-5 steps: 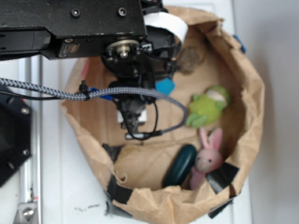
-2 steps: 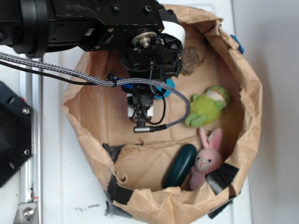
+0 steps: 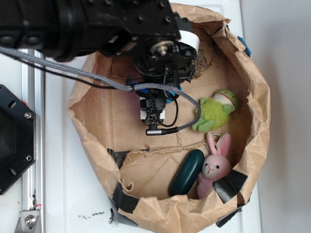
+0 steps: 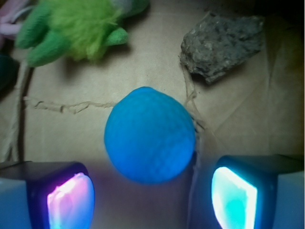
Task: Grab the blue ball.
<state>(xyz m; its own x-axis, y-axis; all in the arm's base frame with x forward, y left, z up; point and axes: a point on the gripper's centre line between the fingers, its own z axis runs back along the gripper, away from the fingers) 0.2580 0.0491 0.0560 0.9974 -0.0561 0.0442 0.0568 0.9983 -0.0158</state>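
Note:
The blue ball [image 4: 150,135], round, turquoise and dimpled, lies on the brown paper floor of the bag, just ahead of my gripper [image 4: 152,198] and centred between the jaws. The jaws stand wide apart, with the left pad [image 4: 70,200] glowing pink and the right pad [image 4: 233,195] glowing cyan. Neither pad touches the ball. In the exterior view the black arm and gripper [image 3: 160,87] hang over the ball, and only blue slivers of the ball [image 3: 171,95] show beneath it.
The brown paper bag's rolled rim [image 3: 262,97] rings everything. A green plush [image 3: 214,111] lies to the right in the exterior view, at the upper left in the wrist view [image 4: 81,24]. A pink bunny [image 3: 215,165], a dark green oblong object [image 3: 186,172] and a grey rock [image 4: 221,45] lie nearby.
The arm has moved right and toward the bag's far side, coming over the blue ball and hiding most of it in the exterior view.

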